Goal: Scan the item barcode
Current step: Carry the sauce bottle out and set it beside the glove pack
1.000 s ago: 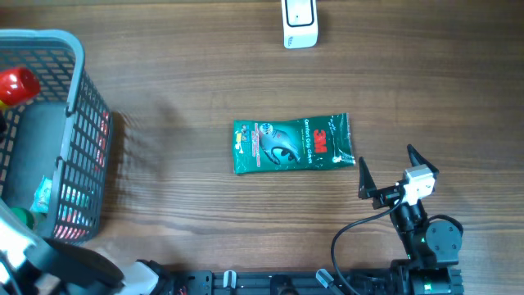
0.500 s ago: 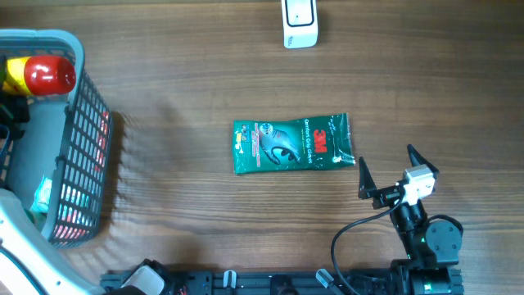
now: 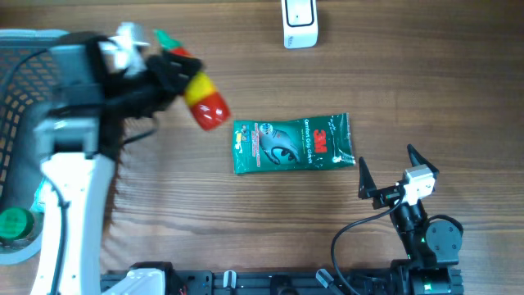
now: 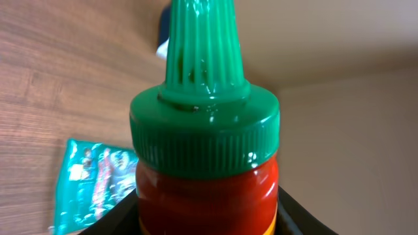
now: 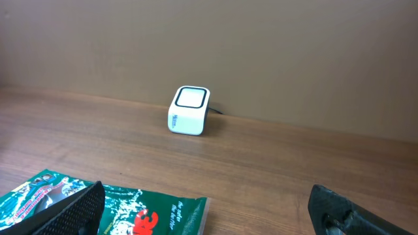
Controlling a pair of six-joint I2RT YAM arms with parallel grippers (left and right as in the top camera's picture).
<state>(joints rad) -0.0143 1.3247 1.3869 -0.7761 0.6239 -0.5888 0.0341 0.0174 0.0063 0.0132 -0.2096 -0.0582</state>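
Observation:
A red sauce bottle (image 3: 208, 108) with a yellow band and a green nozzle cap hangs over the table, just left of a green 3M packet (image 3: 292, 143). My left gripper (image 3: 175, 70) is shut on the bottle's body. In the left wrist view the bottle (image 4: 206, 130) fills the frame, with the jaws (image 4: 209, 219) dark on both sides of it. A white barcode scanner (image 3: 300, 23) stands at the far edge and also shows in the right wrist view (image 5: 189, 110). My right gripper (image 3: 386, 174) rests open near the front right, with nothing between its fingers.
A grey mesh basket (image 3: 33, 34) stands at the far left, partly hidden by my left arm. A green-lidded item (image 3: 12, 223) lies in it. The green packet (image 5: 140, 212) lies just left of my right gripper (image 5: 206, 212).
My left arm has swung out of the basket and to the right, carrying the red bottle over the table toward the green packet. The right arm has not moved.

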